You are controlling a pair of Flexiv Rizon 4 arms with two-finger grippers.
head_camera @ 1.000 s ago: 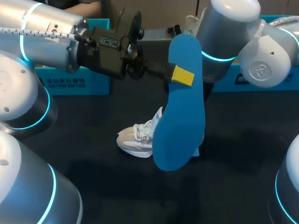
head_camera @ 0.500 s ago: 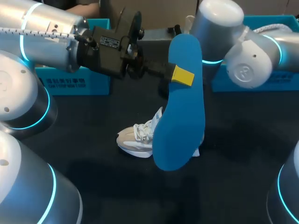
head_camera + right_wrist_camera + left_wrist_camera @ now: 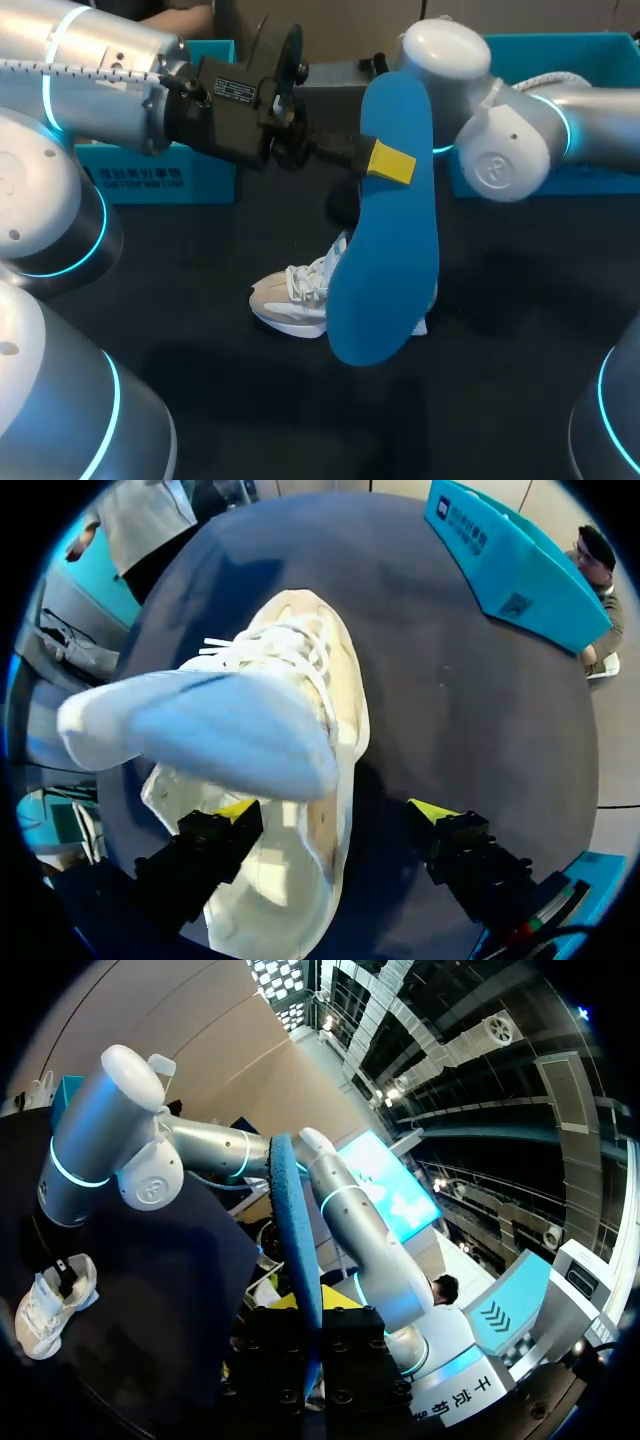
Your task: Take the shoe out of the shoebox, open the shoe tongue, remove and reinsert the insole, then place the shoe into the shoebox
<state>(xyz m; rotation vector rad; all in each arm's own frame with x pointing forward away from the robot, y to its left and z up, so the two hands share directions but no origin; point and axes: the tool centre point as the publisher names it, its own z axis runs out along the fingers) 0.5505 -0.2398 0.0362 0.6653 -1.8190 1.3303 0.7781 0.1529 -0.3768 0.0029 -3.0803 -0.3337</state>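
Black table (image 3: 250,410) spans the scene, with both arms over it. The left arm (image 3: 100,50) comes in high from the left and reaches past the middle. The right arm (image 3: 500,150) comes in from the right, its elbow raised, its wrist hidden in the head view behind the insole.

A teal left box (image 3: 150,180) stands at the far edge behind the left arm, and a teal right box (image 3: 600,70) stands behind the right arm.

The blue insole (image 3: 390,260) hangs upright in the air, well above the table, toe end down. The left gripper (image 3: 388,162) is clamped on its upper part, one finger on each face.

The white shoe (image 3: 290,300) sits on its sole near the middle of the table, outside both boxes, partly hidden by the insole. In the right wrist view the right gripper (image 3: 333,810) hangs just over the shoe (image 3: 290,650), its fingers spread wide and gripping nothing. A pale blurred flap rises from the shoe toward that camera.
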